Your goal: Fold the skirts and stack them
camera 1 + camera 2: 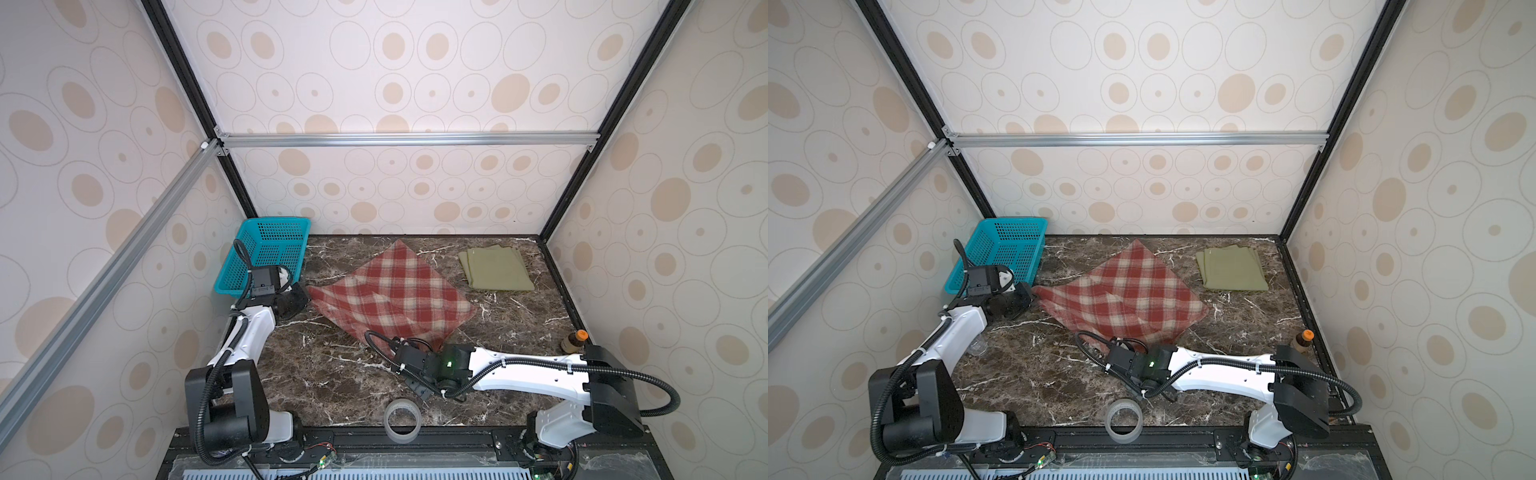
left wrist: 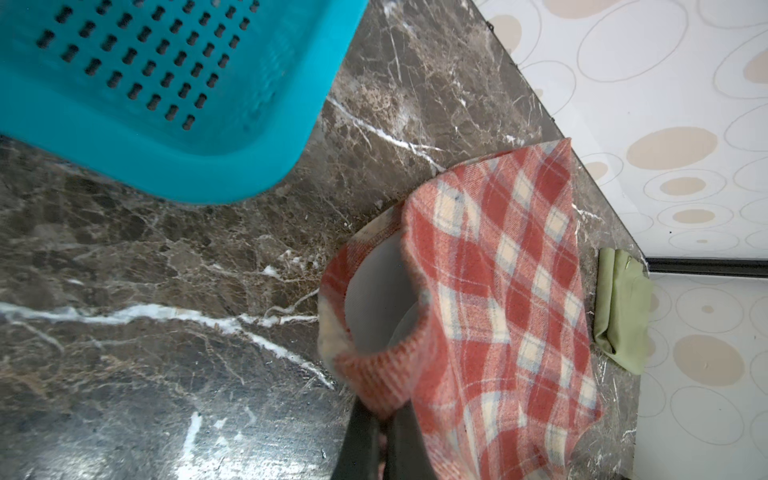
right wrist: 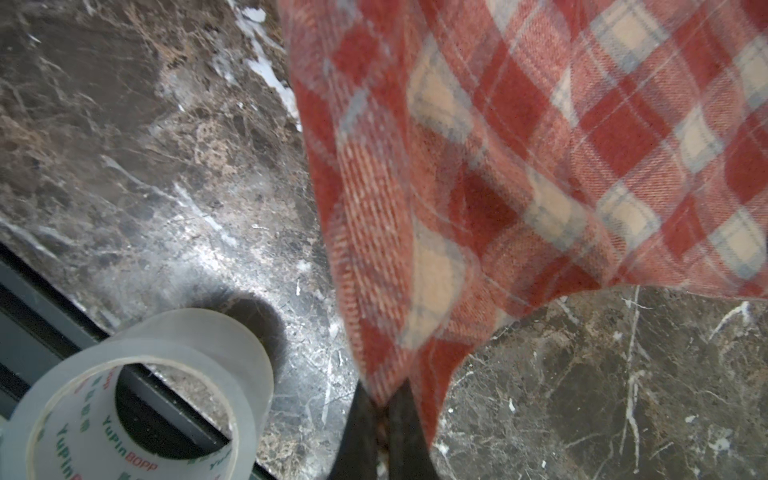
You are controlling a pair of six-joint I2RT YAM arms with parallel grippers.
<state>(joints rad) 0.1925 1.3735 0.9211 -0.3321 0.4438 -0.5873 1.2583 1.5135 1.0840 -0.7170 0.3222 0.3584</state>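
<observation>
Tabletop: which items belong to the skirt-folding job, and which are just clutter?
Job: plaid skirt, pinched at two corners by the left gripper and right gripper; folded olive-green skirt.
Lying about: teal basket, tape roll, orange-capped bottle.

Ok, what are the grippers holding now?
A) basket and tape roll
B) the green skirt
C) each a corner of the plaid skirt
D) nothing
C: in the wrist views the left gripper and right gripper are each shut on a corner of the plaid skirt.
</observation>
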